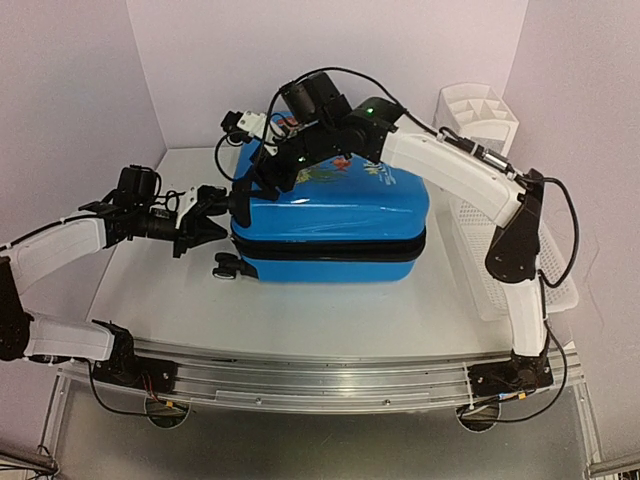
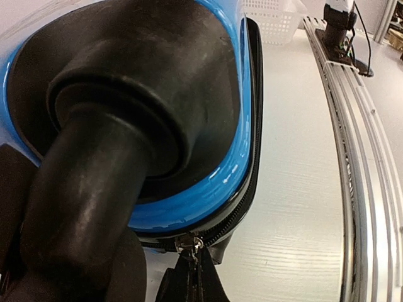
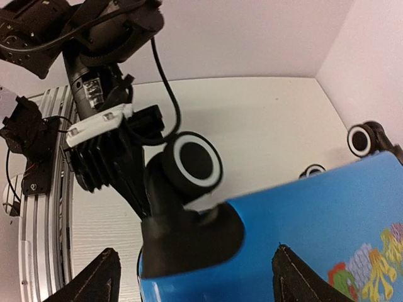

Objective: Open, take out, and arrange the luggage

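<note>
Two hands are working the same end of the luggage (image 1: pixel 340 215), which lies flat in the middle of the surface (image 1: pixel 330 310), fish-print lid up and wheels to the left. The left hand (image 2: pixel 195 280) is pinched tight on the zipper pull (image 2: pixel 189 243) at the left end, right beside a wheel housing. The right hand (image 3: pixel 198 277) reaches over from the right with its fingers spread wide, holding nothing, hovering above the left end by a wheel (image 3: pixel 197 165). My guess is the shell is stiff and glossy, so it's slippery to pinch and too bulky for one hand. The zipper pull and the lid edge look like the real handholds, with the other hand steadying the shell so it doesn't slide. The zip band looks closed, so no idea what's inside. The white basket (image 1: pixel 478 262) on the right and the organizer (image 1: pixel 478 115) at the far right show nothing in them from here, though the arm hides much of the basket.
</note>
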You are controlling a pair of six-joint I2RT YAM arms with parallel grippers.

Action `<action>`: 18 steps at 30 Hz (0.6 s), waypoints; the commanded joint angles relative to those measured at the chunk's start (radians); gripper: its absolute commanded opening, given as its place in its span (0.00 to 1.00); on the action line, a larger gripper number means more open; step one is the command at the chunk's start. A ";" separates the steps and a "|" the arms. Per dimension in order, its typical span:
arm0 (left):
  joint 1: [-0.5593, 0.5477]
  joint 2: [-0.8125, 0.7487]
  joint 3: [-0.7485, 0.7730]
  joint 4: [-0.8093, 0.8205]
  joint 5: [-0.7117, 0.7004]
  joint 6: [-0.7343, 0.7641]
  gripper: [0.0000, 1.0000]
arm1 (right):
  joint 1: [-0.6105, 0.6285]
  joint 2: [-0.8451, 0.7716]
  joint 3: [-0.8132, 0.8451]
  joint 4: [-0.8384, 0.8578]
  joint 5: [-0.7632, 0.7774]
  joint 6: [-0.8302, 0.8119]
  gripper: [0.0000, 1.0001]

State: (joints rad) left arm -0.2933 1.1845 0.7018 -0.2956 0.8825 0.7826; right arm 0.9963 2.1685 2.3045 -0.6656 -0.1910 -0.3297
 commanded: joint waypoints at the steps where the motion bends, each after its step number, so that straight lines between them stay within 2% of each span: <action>1: -0.017 -0.133 -0.037 0.193 0.078 -0.267 0.00 | 0.050 0.058 0.079 0.046 -0.019 -0.114 0.80; 8: -0.015 -0.156 -0.116 0.280 0.008 -0.391 0.00 | 0.091 0.139 0.110 0.047 0.028 -0.177 0.86; 12: -0.015 -0.145 -0.121 0.350 -0.005 -0.413 0.00 | 0.114 0.222 0.200 0.046 0.168 -0.199 0.88; 18: 0.006 -0.130 -0.105 0.378 0.033 -0.431 0.00 | 0.116 0.300 0.240 0.048 0.277 -0.201 0.89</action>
State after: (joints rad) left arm -0.3051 1.0749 0.5596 -0.1069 0.8309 0.3994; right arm 1.1063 2.4101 2.5119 -0.6223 -0.0331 -0.5044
